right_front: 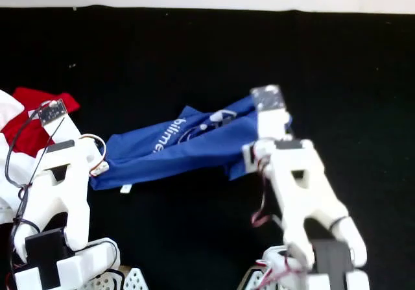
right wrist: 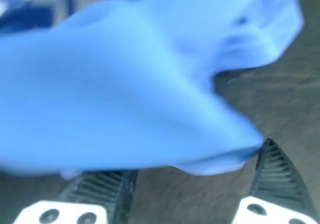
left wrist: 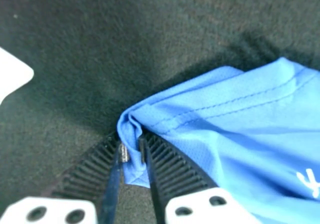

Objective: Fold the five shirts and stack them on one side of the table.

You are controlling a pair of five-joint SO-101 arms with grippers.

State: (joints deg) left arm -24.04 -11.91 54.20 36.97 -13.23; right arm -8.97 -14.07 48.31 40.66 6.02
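A blue shirt (right_front: 188,144) is stretched in a long bunched band across the middle of the black table (right_front: 194,50). In the left wrist view my left gripper (left wrist: 131,153) is shut on a folded corner of the blue shirt (left wrist: 235,129). That corner sits at the shirt's left end in the high view, by the left gripper (right_front: 98,168). My right gripper (right wrist: 197,164) stands open at the shirt's right end, its fingers wide apart. The blue cloth (right wrist: 130,83) drapes in front of them, its edge between the tips.
A red shirt (right_front: 39,118) and a white shirt (right_front: 8,108) lie bunched at the table's left edge, behind the left arm. Both arm bases stand at the front edge. The far half of the table is bare black cloth.
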